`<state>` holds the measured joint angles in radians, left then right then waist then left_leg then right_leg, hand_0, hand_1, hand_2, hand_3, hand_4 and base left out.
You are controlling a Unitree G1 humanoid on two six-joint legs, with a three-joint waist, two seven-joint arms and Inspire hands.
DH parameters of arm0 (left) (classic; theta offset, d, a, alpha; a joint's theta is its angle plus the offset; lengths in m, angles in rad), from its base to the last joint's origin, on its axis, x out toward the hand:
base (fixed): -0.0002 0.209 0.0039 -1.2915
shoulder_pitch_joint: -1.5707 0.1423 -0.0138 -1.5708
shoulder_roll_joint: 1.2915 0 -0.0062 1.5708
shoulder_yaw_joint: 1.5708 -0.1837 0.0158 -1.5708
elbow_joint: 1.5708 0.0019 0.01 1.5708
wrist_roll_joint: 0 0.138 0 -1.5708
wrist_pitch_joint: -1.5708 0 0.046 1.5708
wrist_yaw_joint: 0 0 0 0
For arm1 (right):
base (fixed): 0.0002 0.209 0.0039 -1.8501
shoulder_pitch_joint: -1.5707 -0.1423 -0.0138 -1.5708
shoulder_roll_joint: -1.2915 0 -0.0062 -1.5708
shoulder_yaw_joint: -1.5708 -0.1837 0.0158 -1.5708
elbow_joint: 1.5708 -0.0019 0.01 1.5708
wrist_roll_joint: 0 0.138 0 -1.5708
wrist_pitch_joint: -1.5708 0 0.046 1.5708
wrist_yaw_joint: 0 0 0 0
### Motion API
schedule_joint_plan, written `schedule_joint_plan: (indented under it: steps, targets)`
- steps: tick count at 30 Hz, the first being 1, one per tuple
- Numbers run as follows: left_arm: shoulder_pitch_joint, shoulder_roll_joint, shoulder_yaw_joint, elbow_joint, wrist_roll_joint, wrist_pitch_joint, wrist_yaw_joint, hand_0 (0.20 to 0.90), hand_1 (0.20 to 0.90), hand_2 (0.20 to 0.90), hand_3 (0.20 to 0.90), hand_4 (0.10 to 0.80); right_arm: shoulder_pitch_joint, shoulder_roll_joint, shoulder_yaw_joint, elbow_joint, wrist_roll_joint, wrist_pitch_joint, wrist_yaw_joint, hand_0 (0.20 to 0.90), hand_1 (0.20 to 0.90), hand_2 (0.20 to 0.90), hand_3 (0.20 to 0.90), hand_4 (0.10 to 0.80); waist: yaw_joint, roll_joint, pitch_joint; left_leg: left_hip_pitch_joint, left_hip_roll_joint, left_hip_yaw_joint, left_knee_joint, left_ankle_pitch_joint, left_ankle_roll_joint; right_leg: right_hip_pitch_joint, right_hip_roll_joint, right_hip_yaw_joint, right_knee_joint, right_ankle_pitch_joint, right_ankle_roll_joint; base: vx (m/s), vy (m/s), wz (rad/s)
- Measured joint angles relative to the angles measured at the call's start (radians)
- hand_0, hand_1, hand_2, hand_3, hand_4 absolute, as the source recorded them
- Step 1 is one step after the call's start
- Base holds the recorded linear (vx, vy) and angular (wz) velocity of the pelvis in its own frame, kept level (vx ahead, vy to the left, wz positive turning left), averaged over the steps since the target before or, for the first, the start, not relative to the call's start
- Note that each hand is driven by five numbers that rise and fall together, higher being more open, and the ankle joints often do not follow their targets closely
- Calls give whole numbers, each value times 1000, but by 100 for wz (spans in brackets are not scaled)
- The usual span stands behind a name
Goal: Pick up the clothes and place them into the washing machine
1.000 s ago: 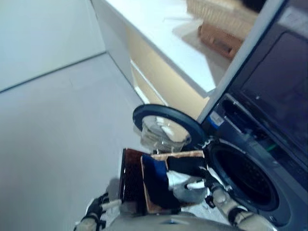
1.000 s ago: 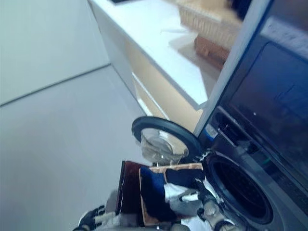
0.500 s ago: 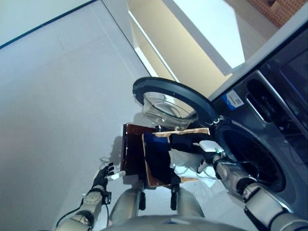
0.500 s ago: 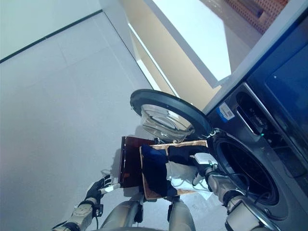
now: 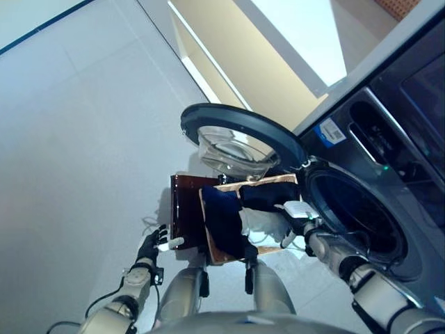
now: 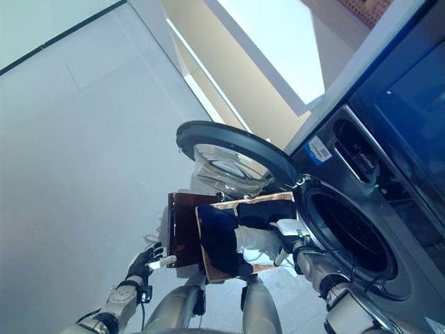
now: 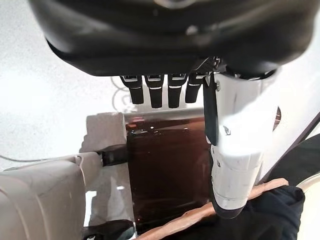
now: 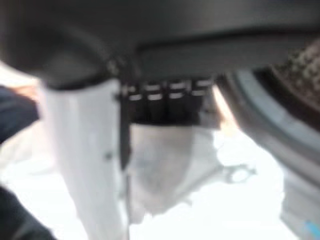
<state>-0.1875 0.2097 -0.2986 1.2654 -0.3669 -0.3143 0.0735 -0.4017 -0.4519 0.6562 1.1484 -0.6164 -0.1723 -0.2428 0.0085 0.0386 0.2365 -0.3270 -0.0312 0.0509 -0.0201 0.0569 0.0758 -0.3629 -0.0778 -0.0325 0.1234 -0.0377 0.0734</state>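
A brown basket (image 5: 261, 182) with a dark red side (image 5: 184, 216) stands on the floor before the washing machine. It holds a dark blue cloth (image 5: 221, 216), a black cloth (image 5: 268, 196) and a white cloth (image 5: 263, 223). My right hand (image 5: 300, 221) is at the basket's machine side, fingers (image 8: 165, 105) open over the white cloth (image 8: 160, 160). My left hand (image 5: 153, 245) hovers open beside the red side, its thumb (image 7: 235, 150) straight. The round door (image 5: 236, 139) stands open, and the dark drum (image 5: 354, 223) is just right of my right hand.
A white counter (image 5: 299, 35) with cream cupboard fronts (image 5: 229, 62) runs behind the machine. The machine's dark front panel (image 5: 410, 97) rises at the right. Grey floor (image 5: 76, 139) spreads out to the left of the basket.
The camera has tilted down, so the whole picture has shifted. Relative to the basket both hands stay about where they were, the right one still at the white cloth.
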Motion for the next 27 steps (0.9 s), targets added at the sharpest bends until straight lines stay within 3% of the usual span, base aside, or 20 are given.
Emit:
schedule_joint_plan:
  steps: [6,27]
  targets:
    - [-15,2,-1,-1,0,-2,18,900,900,900,900,800,-10,41,2,1,7,4,-24,900,900,900,900,800,2,-2,3,-46,-2,8,18,0,0,-66,-1,22,36,-1,0,-53,29,-7]
    - [-76,5,-74,-12,-20,-25,38,900,900,900,900,800,-131,16,53,15,-35,21,-59,900,900,900,900,800,11,5,15,-233,-4,36,70,22,0,-308,-1,59,177,-9,-8,-50,17,-3]
